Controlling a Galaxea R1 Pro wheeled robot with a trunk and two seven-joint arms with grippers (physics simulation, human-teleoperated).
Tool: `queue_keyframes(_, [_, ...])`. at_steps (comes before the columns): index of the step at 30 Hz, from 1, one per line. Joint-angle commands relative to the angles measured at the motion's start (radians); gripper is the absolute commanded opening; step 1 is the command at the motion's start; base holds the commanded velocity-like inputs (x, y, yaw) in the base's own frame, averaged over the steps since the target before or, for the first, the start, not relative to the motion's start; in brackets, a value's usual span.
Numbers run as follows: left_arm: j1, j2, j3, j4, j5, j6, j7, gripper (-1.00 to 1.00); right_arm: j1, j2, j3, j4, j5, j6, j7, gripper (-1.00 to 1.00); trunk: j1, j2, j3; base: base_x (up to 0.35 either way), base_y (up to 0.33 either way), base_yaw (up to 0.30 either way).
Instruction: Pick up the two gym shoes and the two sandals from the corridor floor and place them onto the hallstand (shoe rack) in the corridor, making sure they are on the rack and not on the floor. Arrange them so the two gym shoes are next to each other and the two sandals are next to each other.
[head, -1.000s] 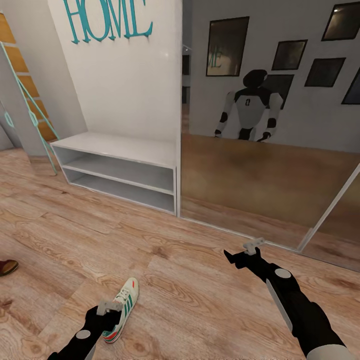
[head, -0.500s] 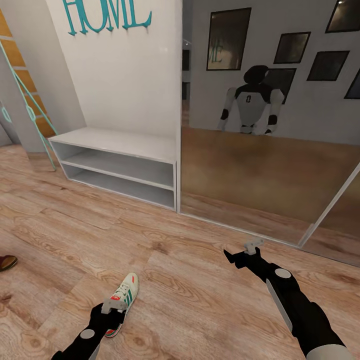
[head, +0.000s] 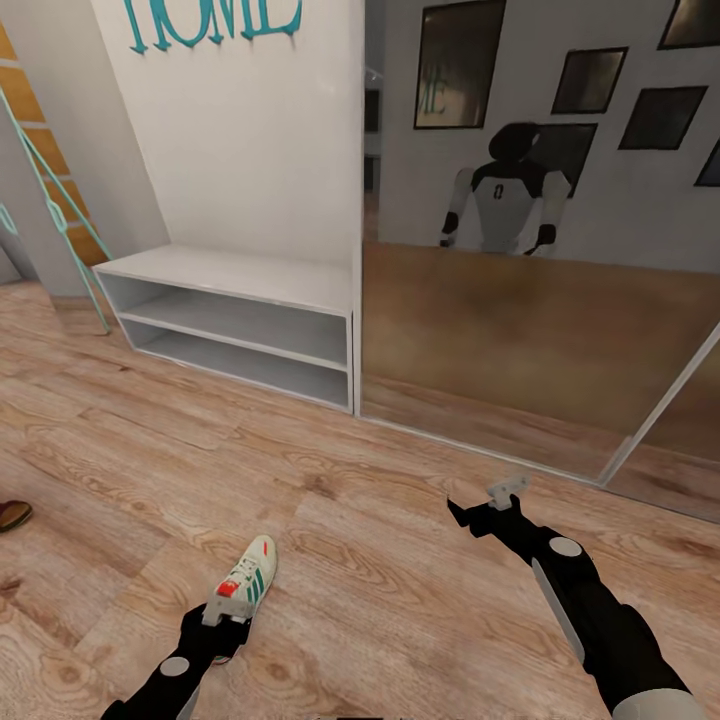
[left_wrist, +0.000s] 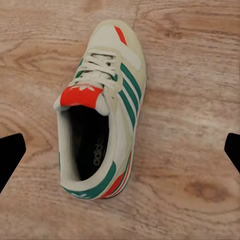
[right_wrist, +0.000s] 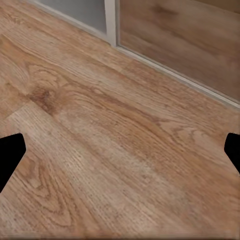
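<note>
Head view: hallstand (head: 240, 275) stands against the white wall, bench top and both open shelves bare, so no footwear is racked yet. 1 gym shoe (head: 244, 584) lies on the corridor floor (head: 380, 560), well short of the rack, toe pointing toward it. Left gripper (head: 222, 612) hangs right over the shoe's heel end. Left wrist view looks straight down on the shoe, its dark fingertips (left_wrist: 10, 157) spread wide on either side and touching nothing; nothing grasped. Right gripper (head: 497, 505) hovers over bare planks, fingers apart, empty. A brown shape (head: 14, 515) at the frame's edge may be a sandal; too little shows. Judgement: task barely begun, all 4 placements left.
</note>
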Motion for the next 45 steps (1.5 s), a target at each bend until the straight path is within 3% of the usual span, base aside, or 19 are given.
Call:
queue_keyframes(1, [0.000,0.001,-0.001,0.000,-0.007,-0.003,0.000,1.00,0.000,0.000,0.001,-0.001,-0.001,0.006,0.002,1.00,0.004,-0.008,-0.006,0.000,0.000,0.000])
queue_keyframes(8, [0.000,0.005,0.001,-0.002,-0.008,-0.020,0.003,1.00,0.000,0.001,0.001,-0.003,0.000,0.006,0.002,1.00,0.031,-0.057,-0.039,0.000,0.000,0.000])
queue_keyframes(14, [0.000,0.004,0.002,-0.002,-0.009,-0.040,0.012,1.00,0.000,0.000,0.000,-0.003,0.001,0.006,0.002,1.00,0.033,-0.058,-0.069,0.000,0.000,0.000])
queue_keyframes(45, [0.003,0.002,-0.002,0.000,-0.009,-0.043,0.014,1.00,0.000,0.000,0.000,-0.004,0.002,0.007,0.001,1.00,0.033,-0.058,-0.070,0.043,0.042,0.000])
